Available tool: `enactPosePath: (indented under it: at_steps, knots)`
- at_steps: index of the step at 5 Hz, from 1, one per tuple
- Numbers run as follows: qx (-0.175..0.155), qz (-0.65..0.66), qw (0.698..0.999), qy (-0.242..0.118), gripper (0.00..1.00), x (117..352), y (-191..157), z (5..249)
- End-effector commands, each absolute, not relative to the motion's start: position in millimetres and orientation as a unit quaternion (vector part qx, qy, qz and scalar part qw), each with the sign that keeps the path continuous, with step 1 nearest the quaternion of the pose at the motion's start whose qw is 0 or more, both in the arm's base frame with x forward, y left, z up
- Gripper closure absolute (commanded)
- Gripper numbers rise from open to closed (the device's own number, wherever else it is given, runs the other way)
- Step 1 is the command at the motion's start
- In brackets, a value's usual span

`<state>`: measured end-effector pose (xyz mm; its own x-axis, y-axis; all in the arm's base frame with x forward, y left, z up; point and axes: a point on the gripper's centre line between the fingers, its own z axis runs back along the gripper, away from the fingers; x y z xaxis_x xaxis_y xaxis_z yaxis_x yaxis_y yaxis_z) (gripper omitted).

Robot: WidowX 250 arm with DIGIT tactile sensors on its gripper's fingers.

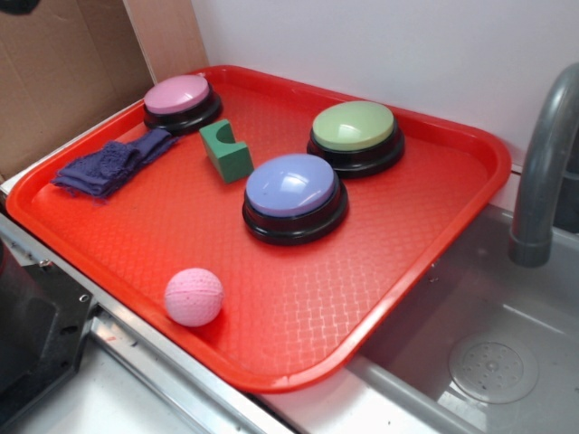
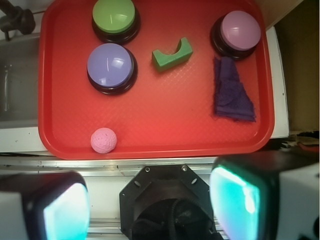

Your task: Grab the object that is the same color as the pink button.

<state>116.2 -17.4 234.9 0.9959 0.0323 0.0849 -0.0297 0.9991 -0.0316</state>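
The pink dimpled ball point(image 1: 194, 296) lies on the red tray point(image 1: 425, 235) near its front edge; in the wrist view the ball point(image 2: 103, 140) is at the tray's near left corner. The pink button point(image 1: 179, 99) stands at the tray's far left corner, and shows in the wrist view point(image 2: 240, 31) at the top right. My gripper point(image 2: 150, 202) is open and empty, high above the counter just outside the tray's near edge. The ball lies ahead of it and to the right. The gripper does not show in the exterior view.
A blue button point(image 1: 294, 195), a green button point(image 1: 355, 134), a green block point(image 1: 226, 152) and a purple cloth point(image 1: 113, 163) are on the tray. A sink point(image 1: 493, 362) with a grey faucet point(image 1: 543, 163) is to the right. The robot's black base point(image 2: 167, 200) is below the gripper.
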Motion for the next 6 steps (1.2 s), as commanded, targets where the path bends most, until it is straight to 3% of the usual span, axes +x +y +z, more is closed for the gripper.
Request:
enactPosePath:
  at_steps: [1,2,4,5,6]
  knots:
    - [-0.015,0.016,0.999,-0.043,0.00,116.2,-17.4,234.9]
    - [-0.040,-0.005,0.997,-0.071,0.00,130.4,-33.3,206.1]
    - [-0.065,0.004,0.997,-0.039,0.00,148.2,-76.6,139.8]
    - [-0.063,0.018,0.998,-0.012,0.00,153.6,-93.0,109.7]
    - [-0.086,0.031,0.995,0.031,0.00,149.8,-105.1,66.7]
